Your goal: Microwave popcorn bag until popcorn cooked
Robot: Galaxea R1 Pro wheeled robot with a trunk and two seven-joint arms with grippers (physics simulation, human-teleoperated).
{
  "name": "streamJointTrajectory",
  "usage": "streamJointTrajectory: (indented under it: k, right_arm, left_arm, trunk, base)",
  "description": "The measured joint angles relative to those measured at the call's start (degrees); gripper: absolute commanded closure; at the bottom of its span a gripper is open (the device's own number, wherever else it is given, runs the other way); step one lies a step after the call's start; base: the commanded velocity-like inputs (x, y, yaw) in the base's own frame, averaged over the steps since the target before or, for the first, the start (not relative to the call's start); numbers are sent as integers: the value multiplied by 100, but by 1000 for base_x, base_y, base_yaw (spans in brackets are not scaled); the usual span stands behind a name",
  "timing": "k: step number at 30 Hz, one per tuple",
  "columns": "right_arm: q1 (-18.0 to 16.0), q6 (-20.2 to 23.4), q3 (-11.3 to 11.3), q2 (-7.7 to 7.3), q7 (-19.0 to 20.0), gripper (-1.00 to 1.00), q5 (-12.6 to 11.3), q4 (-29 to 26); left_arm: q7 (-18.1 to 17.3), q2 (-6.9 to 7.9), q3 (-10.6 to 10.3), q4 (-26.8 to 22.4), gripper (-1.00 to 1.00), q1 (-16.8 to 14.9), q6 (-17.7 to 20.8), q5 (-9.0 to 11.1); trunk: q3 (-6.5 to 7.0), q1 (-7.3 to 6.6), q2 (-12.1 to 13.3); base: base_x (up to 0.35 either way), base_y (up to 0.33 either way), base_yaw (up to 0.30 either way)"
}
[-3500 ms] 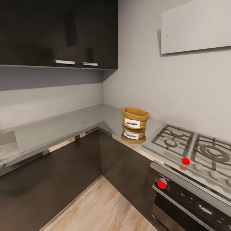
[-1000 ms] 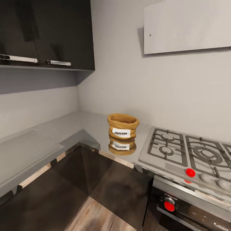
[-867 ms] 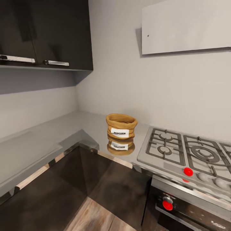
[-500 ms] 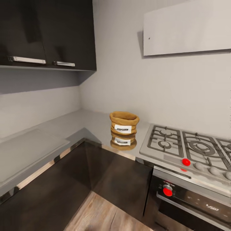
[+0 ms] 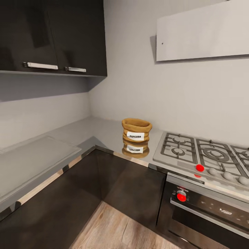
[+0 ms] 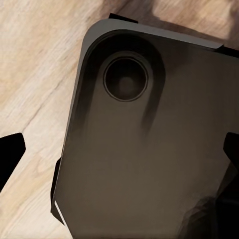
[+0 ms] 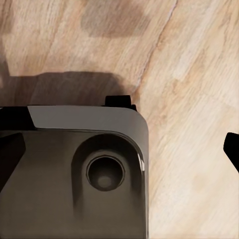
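Observation:
The popcorn bag (image 5: 136,130), a squat tan sack with a rolled rim and a white label, stands upright on the steel-grey countertop (image 5: 100,133) near the inner corner, just left of the hob. Its reflection shows on the worktop in front of it. The popcorn is hidden and the microwave is out of view. In the left wrist view my left gripper (image 6: 119,152) is open, its dark fingertips (image 6: 10,155) far apart over my own dark base and the wood floor. My right gripper (image 7: 119,149) is open too, fingertips (image 7: 233,149) at the picture's edges, far from the bag.
A gas hob (image 5: 204,154) with red knobs (image 5: 199,168) sits right of the bag, above a black oven (image 5: 207,211). Dark wall cabinets (image 5: 52,34) hang at the left and a pale hood (image 5: 204,33) over the hob. Brown cabinet fronts (image 5: 135,186) border the wood floor (image 5: 121,228).
The head camera has shifted, so the whole kitchen corner sits a little differently in the picture. The bag stays in its place on the countertop.

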Motion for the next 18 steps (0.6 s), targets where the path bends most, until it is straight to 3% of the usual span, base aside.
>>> streamJointTrajectory:
  k: [5,11,18]
  right_arm:
    - [0,-5,0,5,-9,-100,-4,-2]
    - [0,-9,0,2,-9,-100,0,-4]
    - [0,-7,0,-10,-9,-100,0,-6]
  left_arm:
    - [529,-23,16,2,-100,0,0,36]
    - [600,-25,16,-6,-100,-1,0,31]
    - [603,-29,2,-5,-100,-1,0,17]
  trunk:
    - [0,0,0]
    - [0,0,0]
    - [125,-153,279]
  base:
    - [0,0,0]
    - [0,0,0]
    - [0,0,0]
